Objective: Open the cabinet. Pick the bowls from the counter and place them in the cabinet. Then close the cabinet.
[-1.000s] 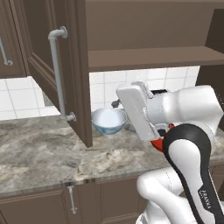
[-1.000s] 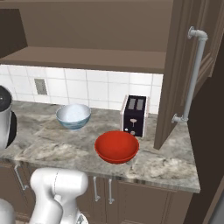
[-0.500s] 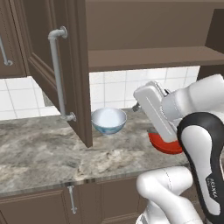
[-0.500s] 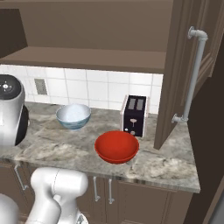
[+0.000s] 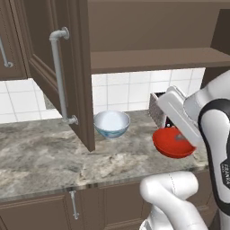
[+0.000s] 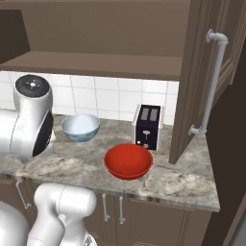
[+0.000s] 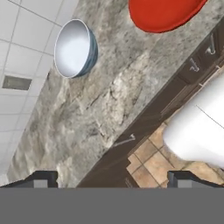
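We have both cabinet doors swung wide, so the step in hand is, by our judgement, fetching the first bowl. Nearest us, our hand (image 7: pixel 111 181) hangs above the front edge of the tabletop (image 5: pixel 40 161) with its fingertips (image 7: pixel 41 179) spread wide and nothing between them. Just beyond sits the red bowl (image 6: pixel 128 160), close to the front edge and just in front of the toaster (image 6: pixel 148 126). Farther back, near the tiled wall (image 6: pixel 110 98), stands the white and blue bowl (image 6: pixel 80 127), well apart from the red one. Above everything the cabinet (image 5: pixel 148 58) waits with its shelf bare, left door (image 5: pixel 54 72) and right door (image 6: pixel 204 81) standing out over the tabletop. To do this well, we judge we should come down over a rim, one finger inside and one outside, then lift straight up before turning toward the shelf, keeping clear of the toaster and both door edges
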You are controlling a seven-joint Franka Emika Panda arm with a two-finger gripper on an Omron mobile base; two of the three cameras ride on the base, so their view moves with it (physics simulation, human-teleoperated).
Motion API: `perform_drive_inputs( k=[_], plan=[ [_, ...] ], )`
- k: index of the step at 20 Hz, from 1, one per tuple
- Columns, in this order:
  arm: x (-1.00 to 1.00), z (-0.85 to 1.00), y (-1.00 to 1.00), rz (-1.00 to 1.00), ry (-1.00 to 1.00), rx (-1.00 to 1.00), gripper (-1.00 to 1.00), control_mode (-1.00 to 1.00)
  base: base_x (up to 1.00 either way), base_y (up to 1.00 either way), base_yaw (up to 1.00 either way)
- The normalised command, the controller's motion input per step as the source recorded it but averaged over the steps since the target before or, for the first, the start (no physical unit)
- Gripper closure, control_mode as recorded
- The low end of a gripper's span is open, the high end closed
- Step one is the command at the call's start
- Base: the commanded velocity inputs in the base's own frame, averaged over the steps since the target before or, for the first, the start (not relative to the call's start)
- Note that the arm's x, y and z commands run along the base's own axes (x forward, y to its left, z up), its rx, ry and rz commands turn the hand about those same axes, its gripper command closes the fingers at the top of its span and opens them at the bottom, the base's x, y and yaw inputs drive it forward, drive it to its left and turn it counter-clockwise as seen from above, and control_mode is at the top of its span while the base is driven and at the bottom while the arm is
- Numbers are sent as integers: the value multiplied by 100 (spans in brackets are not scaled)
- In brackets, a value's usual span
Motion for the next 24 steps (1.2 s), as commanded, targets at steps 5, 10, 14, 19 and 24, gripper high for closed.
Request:
perform_drive_inputs(
  k=[5,10,14,19,24],
  plan=[
    [4,-32,-42,-2,8,-14,-100,-100,0,0,0],
    [15,-37,-20,-1,0,-15,-100,-100,0,0,0],
    [26,-36,-5,0,-4,-11,-100,-100,0,0,0],
    [51,-21,0,0,6,-1,-100,-100,0,0,0],
    [56,-22,0,0,0,0,-100,-100,0,0,0]
  ],
)
